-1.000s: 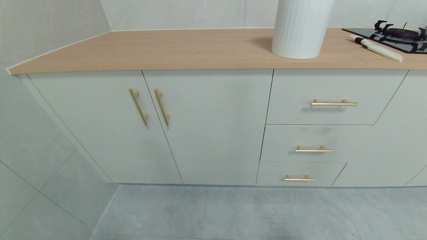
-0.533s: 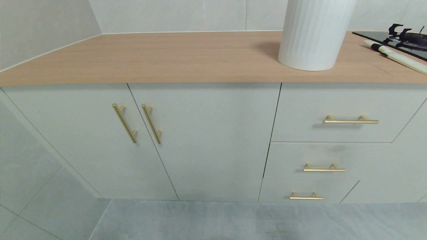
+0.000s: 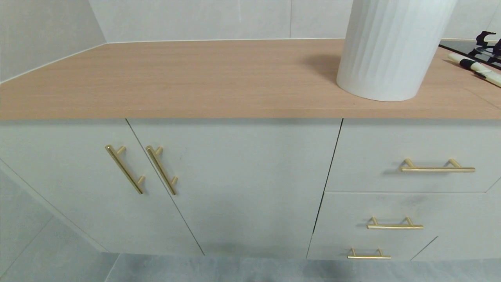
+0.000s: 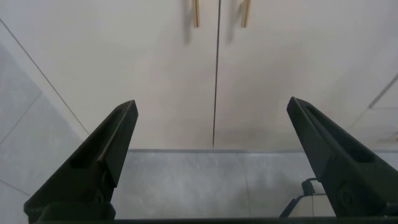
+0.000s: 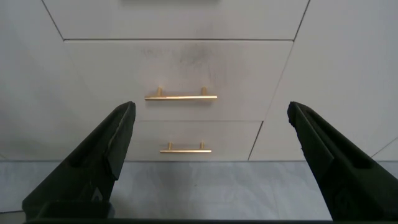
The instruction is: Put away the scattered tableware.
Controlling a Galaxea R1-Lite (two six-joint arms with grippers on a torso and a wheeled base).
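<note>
A cream utensil with a black band is lying flat on the wooden surface at its far right. It is sitting just beside the black stove. To the left of the utensil and apart from it, a tall white ribbed container is standing upright near the front edge of the surface.

Below the surface, two pale cabinet doors are sitting closed side by side, each carrying a gold bar handle next to the seam between them. To the right of the doors, three drawers are stacked one above the other, all closed, each with a gold bar handle across its front.

The left end effector is hanging low in front of the seam between the two doors, above the grey floor. Its fingers are spread wide and are gripping nothing.

The right end effector is facing the two lower drawers, with their handles showing in the gap. Its fingers are also standing wide apart and are holding nothing.
</note>
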